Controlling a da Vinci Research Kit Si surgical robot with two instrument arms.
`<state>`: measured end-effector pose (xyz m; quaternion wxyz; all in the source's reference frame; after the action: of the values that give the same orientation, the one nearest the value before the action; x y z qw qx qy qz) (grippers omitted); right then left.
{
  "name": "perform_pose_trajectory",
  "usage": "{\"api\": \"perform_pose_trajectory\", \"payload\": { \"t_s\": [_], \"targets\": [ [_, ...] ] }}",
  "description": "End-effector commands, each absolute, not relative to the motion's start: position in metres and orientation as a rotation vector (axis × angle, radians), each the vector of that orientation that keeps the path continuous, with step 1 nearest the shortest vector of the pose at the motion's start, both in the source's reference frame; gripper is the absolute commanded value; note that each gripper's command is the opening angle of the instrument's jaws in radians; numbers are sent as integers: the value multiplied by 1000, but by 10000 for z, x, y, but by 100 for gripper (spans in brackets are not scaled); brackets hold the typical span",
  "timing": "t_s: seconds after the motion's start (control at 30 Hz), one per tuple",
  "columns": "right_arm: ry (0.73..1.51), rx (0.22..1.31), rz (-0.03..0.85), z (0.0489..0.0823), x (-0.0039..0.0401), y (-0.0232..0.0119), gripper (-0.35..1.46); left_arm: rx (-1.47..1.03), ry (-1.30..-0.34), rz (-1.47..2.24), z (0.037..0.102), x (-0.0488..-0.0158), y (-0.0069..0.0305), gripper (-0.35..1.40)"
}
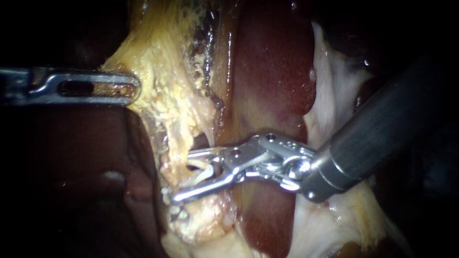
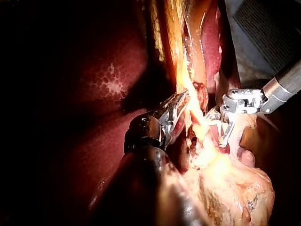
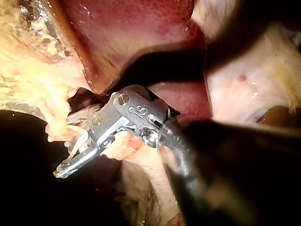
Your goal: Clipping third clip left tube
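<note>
- The tube (image 1: 204,171), pale and soft (likely slippery, easily torn), lies between the jaws of the right instrument (image 1: 184,175); its bare stretch looks the place to clip.
- Those jaws gape wide, straddling it, holding an open white clip.
- The shaft slants down across the liver (image 1: 272,71), wrist bent level.
- Beyond, the left instrument (image 1: 133,88) has its jaws clamped on fatty tissue (image 1: 165,59).

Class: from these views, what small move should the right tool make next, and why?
Probably close the right tool gently. Its jaws stand open with the pale tube lying between them, not yet pinched, while the left tool grips the yellow tissue off to the side.
</note>
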<state>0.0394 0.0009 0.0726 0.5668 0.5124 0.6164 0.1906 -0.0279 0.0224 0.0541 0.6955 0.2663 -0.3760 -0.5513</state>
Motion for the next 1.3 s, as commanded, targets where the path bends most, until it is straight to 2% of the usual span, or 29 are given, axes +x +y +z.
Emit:
{"api": "perform_pose_trajectory", "payload": {
  "t_s": [0.03, 0.37, 0.8, 1.3],
  "targets": [
    [1447, 1218, 451, 726, 395, 9, 55, 595, -843, -1230, 543, -278, 225, -35],
    [1443, 1333, 522, 726, 399, 11, 55, 593, -838, -1227, 551, -277, 225, -35],
    [1337, 1398, 743, 727, 417, 18, 58, 592, -839, -1228, 552, -279, 225, -35],
    [1260, 1452, 880, 729, 427, 27, 58, 591, -835, -1228, 552, -280, 225, -35]
  ]
}}
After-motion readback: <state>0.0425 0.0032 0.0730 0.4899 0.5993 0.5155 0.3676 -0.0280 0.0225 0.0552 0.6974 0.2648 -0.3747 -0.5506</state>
